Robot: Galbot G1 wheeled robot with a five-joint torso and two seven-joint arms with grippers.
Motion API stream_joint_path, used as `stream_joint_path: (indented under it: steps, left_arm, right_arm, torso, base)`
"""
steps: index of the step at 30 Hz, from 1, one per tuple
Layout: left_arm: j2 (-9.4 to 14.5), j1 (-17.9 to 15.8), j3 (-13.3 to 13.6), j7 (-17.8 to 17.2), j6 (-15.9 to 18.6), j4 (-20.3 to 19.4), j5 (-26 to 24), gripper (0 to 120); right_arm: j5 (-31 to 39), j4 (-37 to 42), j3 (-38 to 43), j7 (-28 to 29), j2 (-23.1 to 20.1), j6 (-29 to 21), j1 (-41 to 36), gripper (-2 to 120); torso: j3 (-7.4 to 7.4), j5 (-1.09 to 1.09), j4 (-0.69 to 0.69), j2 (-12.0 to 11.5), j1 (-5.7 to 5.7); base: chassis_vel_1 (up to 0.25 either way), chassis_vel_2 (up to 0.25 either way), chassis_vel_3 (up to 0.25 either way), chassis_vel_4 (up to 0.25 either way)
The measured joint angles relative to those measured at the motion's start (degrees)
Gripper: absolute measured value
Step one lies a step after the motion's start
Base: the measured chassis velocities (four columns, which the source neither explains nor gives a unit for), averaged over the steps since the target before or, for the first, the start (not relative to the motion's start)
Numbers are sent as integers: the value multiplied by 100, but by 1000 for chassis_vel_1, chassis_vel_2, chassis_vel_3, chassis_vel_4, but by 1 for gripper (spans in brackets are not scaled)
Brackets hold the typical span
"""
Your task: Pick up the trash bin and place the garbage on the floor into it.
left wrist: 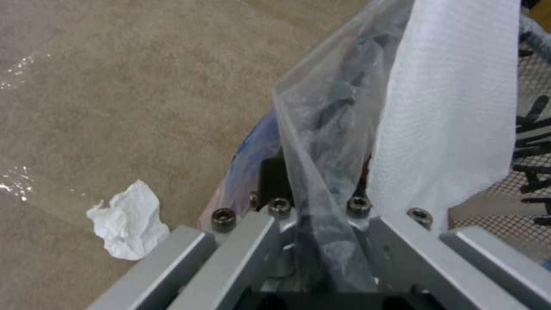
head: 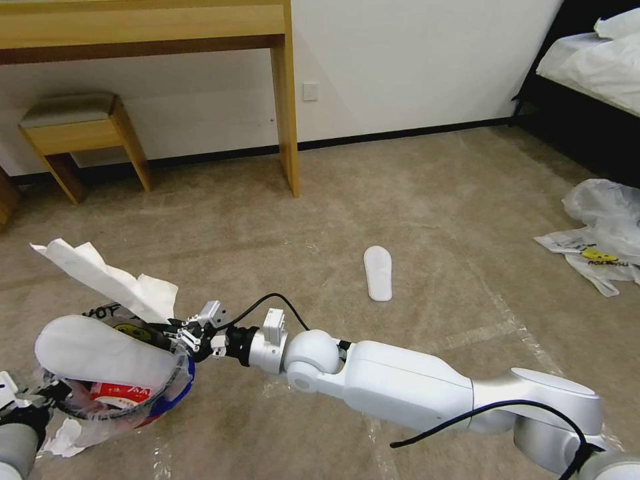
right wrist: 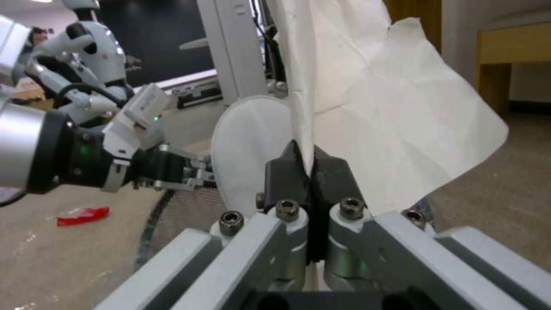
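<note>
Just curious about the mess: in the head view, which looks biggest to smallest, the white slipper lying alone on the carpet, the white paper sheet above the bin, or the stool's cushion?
1. White paper sheet, nearest the camera, so unsure.
2. Stool's cushion.
3. Lone slipper.

A bedroom, hotel-like: beige carpet (head: pixel 413 193), a wooden counter (head: pixel 143 27) against a white wall (head: pixel 413 53) with a padded stool (head: pixel 77 127) tucked beneath, and a white-sheeted bed (head: pixel 593 60) at the carpet's far right corner.

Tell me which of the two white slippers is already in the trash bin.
The slipper lying across the trash bin at the left gripper. The other slipper lies alone on open carpet, well ahead.
</note>
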Motion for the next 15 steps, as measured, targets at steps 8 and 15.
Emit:
stream_joint_path:
  steps: [8, 15]
  left_arm:
    - [226, -81, 78, -142, 102, -43, -396, 1]
    - [488, -177, 154, -354, 164, -90, -812, 1]
  right_arm:
    - [10, 8, 104, -1, -22, 12, 136, 0]
    - [149, 199, 79, 39, 2, -22, 285, 0]
  torso:
    - [0, 0, -1, 0, 0]
    - [0, 0, -1, 0, 0]
  base:
    - [0, 0, 0, 0]
    - [0, 0, 0, 0]
